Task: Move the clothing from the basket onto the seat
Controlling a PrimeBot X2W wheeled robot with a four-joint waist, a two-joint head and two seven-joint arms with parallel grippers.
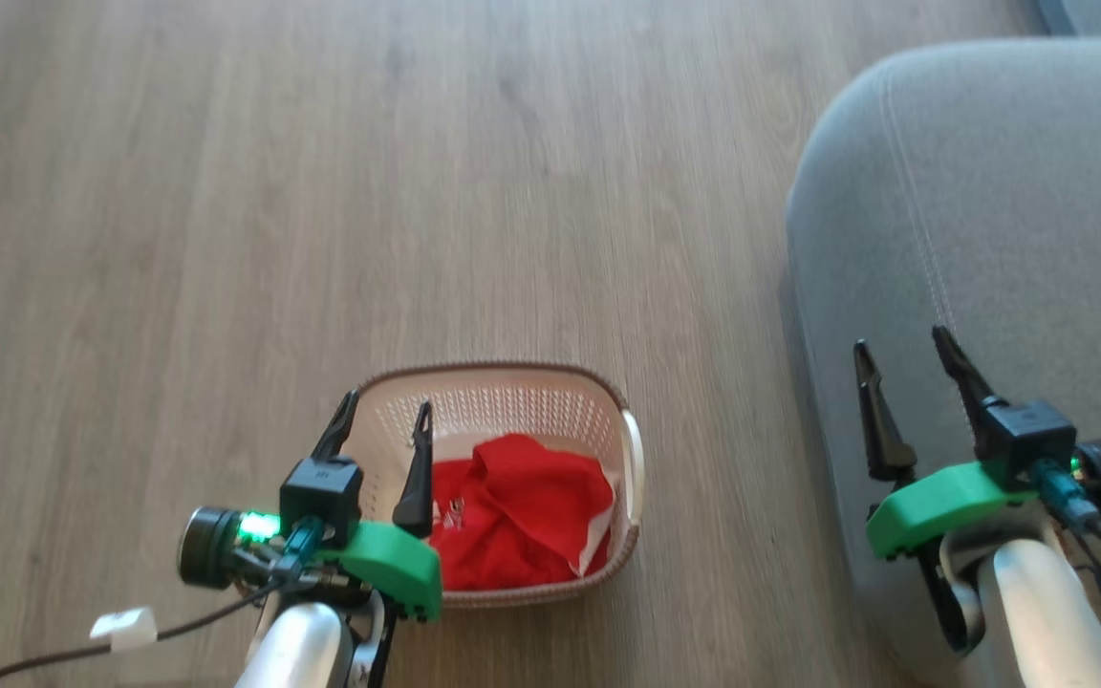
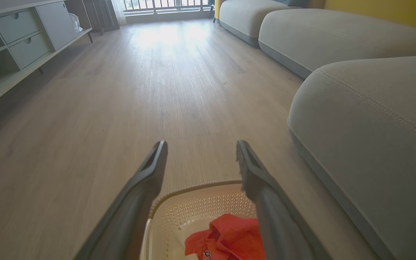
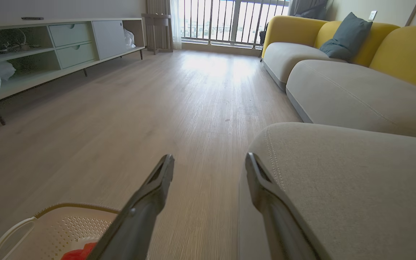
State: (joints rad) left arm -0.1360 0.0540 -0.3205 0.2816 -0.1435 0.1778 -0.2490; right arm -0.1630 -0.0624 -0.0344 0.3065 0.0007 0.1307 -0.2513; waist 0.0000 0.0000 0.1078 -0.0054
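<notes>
The red clothing (image 1: pixel 522 511) lies crumpled inside the cream basket (image 1: pixel 503 392) on the wooden floor. My left gripper (image 1: pixel 388 409) hovers open over the basket's left side, nothing between its fingers. In the left wrist view the clothing (image 2: pixel 229 234) shows below the open fingers, inside the basket (image 2: pixel 193 207). The grey seat (image 1: pixel 1000 210) fills the right side. My right gripper (image 1: pixel 899 344) stands open above the seat's front-left edge, holding nothing. In the right wrist view, the seat (image 3: pixel 356 180) lies to the right and the basket (image 3: pixel 63 227) sits at the lower left.
Bare wooden floor (image 1: pixel 321 191) stretches ahead and left of the basket. A low cabinet (image 3: pixel 49 47) runs along the left wall. More grey cushions (image 3: pixel 345 90) with yellow backs and a dark pillow (image 3: pixel 345 36) continue beyond the seat.
</notes>
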